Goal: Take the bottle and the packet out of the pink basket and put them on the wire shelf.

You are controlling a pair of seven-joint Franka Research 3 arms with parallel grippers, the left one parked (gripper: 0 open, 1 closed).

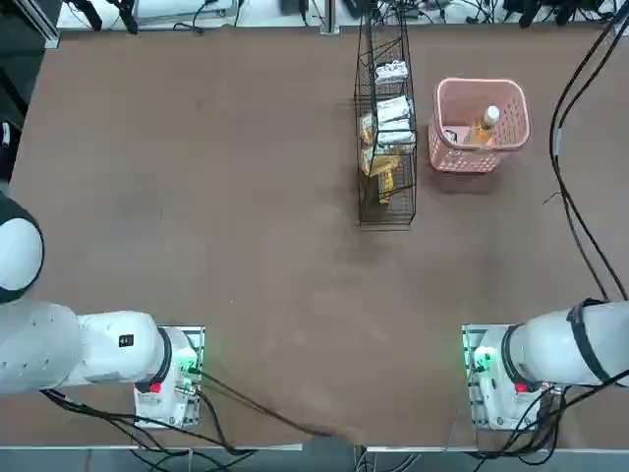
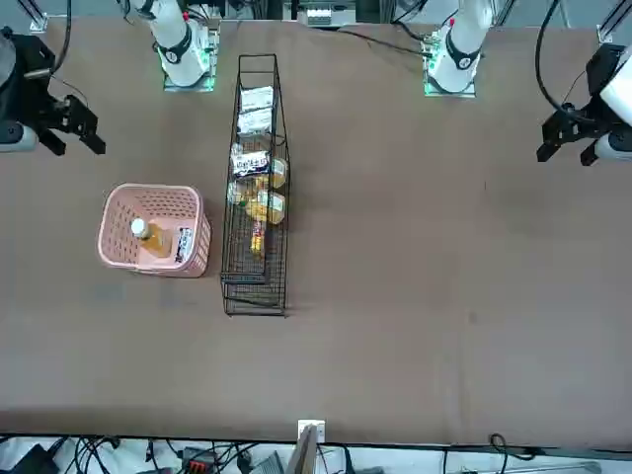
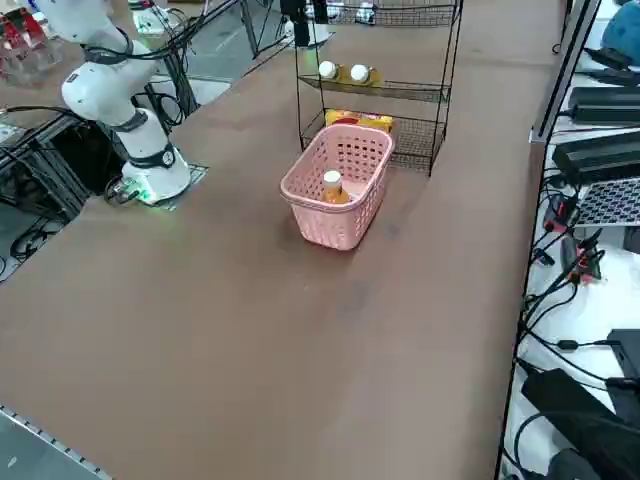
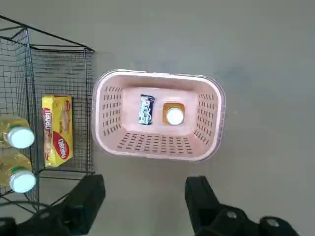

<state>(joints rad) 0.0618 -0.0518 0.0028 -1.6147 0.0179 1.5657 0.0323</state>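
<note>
We see the bottle (image 4: 174,116) upright beside the packet (image 4: 145,109) inside the pink basket (image 4: 157,147), just beside the wire shelf (image 4: 59,73) on the tabletop (image 1: 216,226). Right tool (image 4: 142,196) hangs above, fingers apart, empty.

Even, bright overhead light is falling across the brown worktop (image 1: 216,216), giving only soft shadows. A faint shadow is lying just beside the pale pink perforated plastic basket (image 3: 330,225) on the worktop. The black fingers (image 4: 88,199) are looking slightly soft at close range.
</note>
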